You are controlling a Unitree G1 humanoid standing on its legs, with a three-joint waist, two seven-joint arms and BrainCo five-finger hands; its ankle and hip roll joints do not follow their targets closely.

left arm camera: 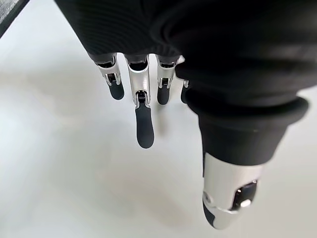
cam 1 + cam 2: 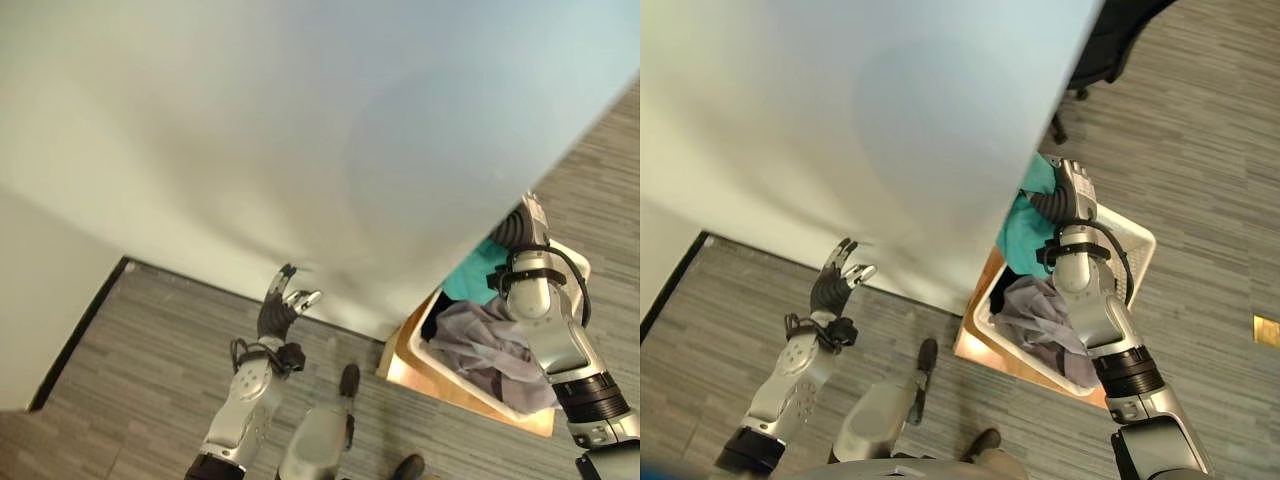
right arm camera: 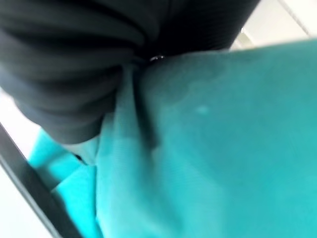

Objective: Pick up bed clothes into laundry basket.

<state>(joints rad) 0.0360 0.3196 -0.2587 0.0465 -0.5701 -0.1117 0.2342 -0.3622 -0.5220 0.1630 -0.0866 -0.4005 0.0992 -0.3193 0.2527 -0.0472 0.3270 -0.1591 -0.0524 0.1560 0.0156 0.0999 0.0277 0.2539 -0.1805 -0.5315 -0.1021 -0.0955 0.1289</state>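
— While the right hand (image 2: 1072,190) is above the far end of the basket (image 2: 1137,236), can you tell what its fingers are doing?

— Yes. Its wrist view has teal cloth (image 3: 213,148) pressed right against the dark cover, and the fingers are clamped on it. The teal piece hangs from the right hand by the table (image 2: 300,120), with a grey garment (image 2: 480,345) heaped in the basket.

— And the left hand (image 2: 281,305)?

— Fingers straight and apart, holding nothing, at the table's edge over the bare white top (image 1: 59,163).

— So what could go wrong?

— If the right hand lifts while cloth is caught in its fingers, I'd expect the teal piece to be dragged back out. The basket sits on a wooden board (image 2: 400,372); a snagged pull might tip or slide it. The left hand could also bump the hard tabletop.
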